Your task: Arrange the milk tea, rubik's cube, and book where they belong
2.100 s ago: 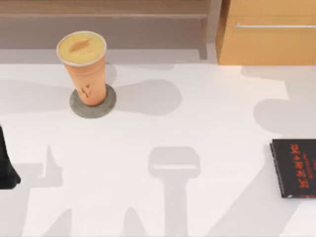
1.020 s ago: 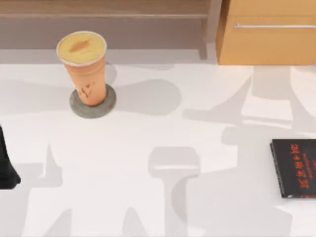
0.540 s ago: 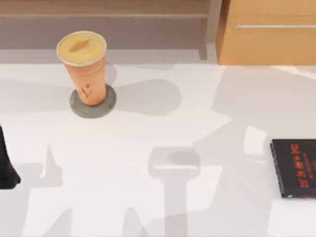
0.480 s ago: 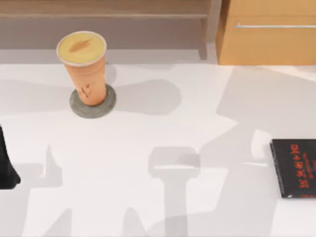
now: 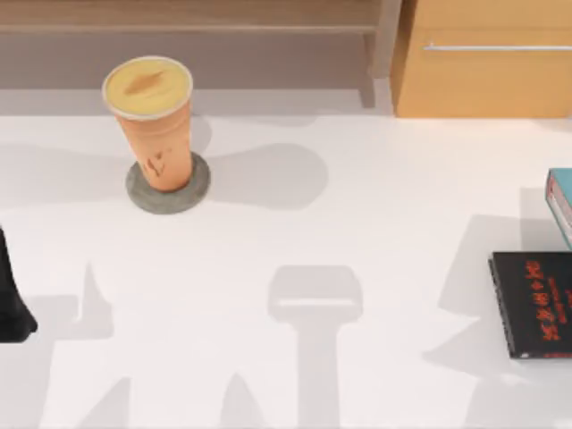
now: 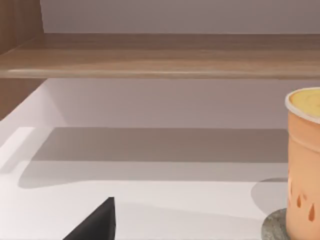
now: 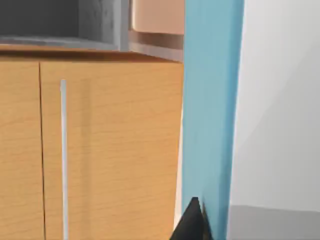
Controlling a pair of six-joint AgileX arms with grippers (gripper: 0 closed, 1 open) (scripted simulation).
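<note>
The milk tea [image 5: 150,121] is seen standing upright on a round grey coaster [image 5: 168,186] at the far left of the white table [image 5: 357,232], just in front of a low wooden shelf [image 5: 188,16]; from the left wrist it [image 6: 304,165] is viewed on the coaster [image 6: 274,227] beneath the shelf [image 6: 160,55]; the left arm [image 5: 12,304] is parked at the table's left edge, and its grip cannot be told; the book [image 5: 561,198] is seen at the right edge, just beyond a thin black book [image 5: 534,304]; from the right wrist the book [image 7: 210,115] is shown as a blue band before a wooden cabinet [image 7: 100,150], with a dark fingertip [image 7: 192,222] against it; whether it is clamped cannot be told.
</note>
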